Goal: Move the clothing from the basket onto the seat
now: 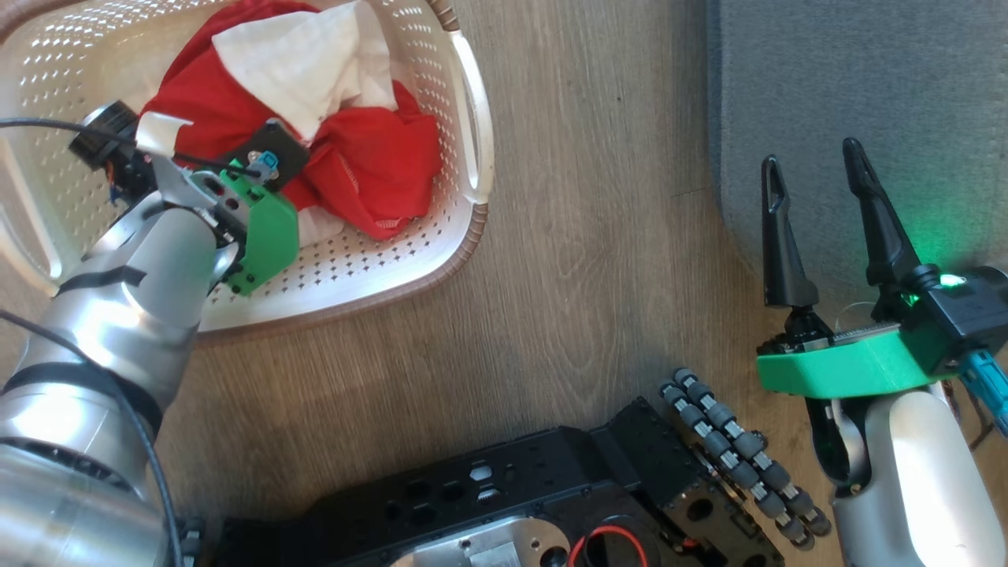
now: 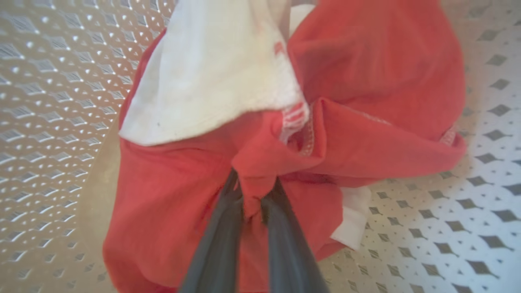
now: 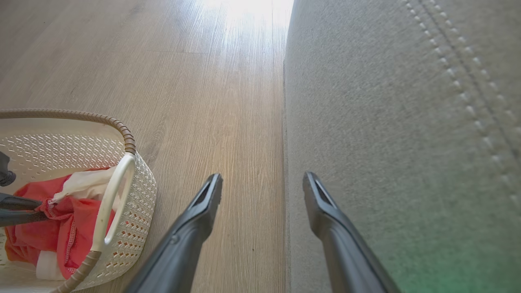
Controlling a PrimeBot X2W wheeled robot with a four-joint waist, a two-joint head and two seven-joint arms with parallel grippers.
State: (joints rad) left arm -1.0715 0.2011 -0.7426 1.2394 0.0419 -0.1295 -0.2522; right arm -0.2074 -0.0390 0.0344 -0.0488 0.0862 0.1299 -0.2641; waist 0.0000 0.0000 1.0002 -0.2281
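Red clothing (image 2: 366, 73) in the basket (image 1: 370, 272) — pinched by the left claw (image 2: 255, 181); right claw (image 3: 262, 177) spread wide.

You are in a home: you can see a wood floor (image 1: 598, 236), a soft grey sofa seat (image 1: 866, 79), and a laundry basket (image 1: 378, 268) with red clothes (image 1: 378, 157).

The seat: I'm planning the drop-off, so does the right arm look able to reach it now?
Probably yes: the right gripper stands open and empty right at the seat, by its rounded corner, with nothing in between.
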